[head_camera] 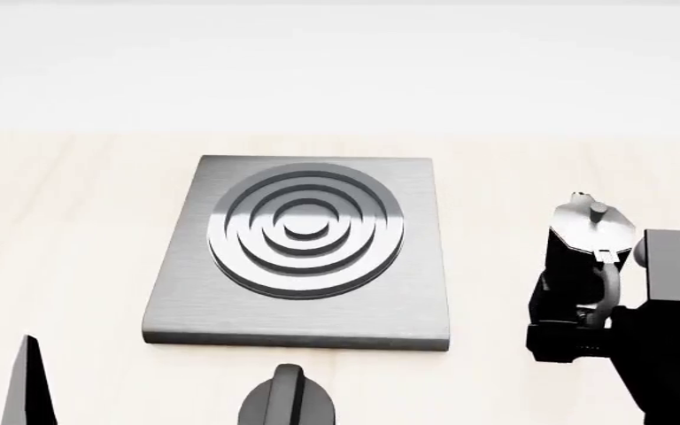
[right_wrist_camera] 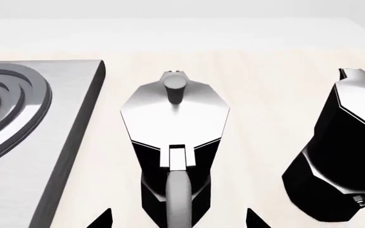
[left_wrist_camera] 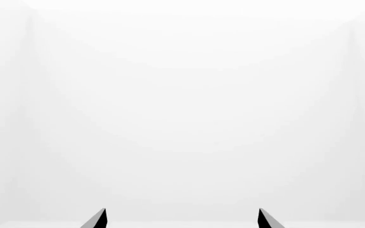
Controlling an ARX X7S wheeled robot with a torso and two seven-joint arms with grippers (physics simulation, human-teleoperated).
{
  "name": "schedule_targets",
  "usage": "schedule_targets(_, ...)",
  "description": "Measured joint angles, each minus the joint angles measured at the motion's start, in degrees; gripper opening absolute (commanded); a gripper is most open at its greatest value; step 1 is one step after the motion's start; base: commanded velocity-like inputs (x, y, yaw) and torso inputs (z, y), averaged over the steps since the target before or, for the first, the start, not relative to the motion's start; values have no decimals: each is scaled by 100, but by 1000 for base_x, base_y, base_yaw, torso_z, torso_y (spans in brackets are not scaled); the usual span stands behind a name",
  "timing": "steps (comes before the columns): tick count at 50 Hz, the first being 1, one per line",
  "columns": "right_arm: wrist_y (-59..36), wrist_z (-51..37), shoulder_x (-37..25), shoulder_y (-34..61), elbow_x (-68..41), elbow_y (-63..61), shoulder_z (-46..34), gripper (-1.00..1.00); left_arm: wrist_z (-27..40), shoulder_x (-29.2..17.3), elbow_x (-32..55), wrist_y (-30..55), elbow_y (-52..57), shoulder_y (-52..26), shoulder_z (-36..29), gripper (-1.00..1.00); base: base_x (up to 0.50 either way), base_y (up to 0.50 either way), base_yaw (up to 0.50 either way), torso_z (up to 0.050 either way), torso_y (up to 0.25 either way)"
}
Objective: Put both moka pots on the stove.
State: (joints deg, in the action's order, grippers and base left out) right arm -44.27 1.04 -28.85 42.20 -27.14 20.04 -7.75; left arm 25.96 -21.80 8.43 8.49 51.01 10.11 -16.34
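Note:
The stove [head_camera: 305, 248] is a brushed-grey plate with ring burner, lying mid-table with nothing on it; its edge also shows in the right wrist view [right_wrist_camera: 36, 142]. One moka pot [right_wrist_camera: 175, 128], black with a silvery lid, stands upright on the table to the stove's right [head_camera: 588, 235]. My right gripper [right_wrist_camera: 179, 219] is open, its tips on either side of this pot's handle end, apart from it. A second moka pot [right_wrist_camera: 347, 156] stands just beyond it, further from the stove. My left gripper [left_wrist_camera: 182, 219] is open and holds nothing, facing blank white.
A squat black knob [head_camera: 287, 403] sits on the light wooden table [head_camera: 81, 230] just in front of the stove's near edge. A dark part of my left arm [head_camera: 27, 390] shows at the lower left. A white wall runs behind the table.

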Motion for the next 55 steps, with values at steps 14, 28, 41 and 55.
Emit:
schedule_targets(14, 157, 27, 44, 26, 39, 207, -34, -100, 34, -22, 5, -7, -17, -21, -37, 100, 0, 0, 0, 0, 0)
schedule_targets(28, 165, -48, 54, -29, -50, 121, -9, -100, 66, -49, 7, -34, -36, -26, -67, 100, 0, 0, 0, 0, 0)
schedule_targets(41, 241, -241, 74, -61, -9, -395, -22, -100, 98, -78, 19, -30, -31, -30, -87, 100, 0, 0, 0, 0, 2)
schedule_targets(55, 29, -475, 68, 85, -48, -1516, -140, -100, 123, -105, 36, -25, -48, -47, -113, 100, 0, 0, 0, 0, 1)
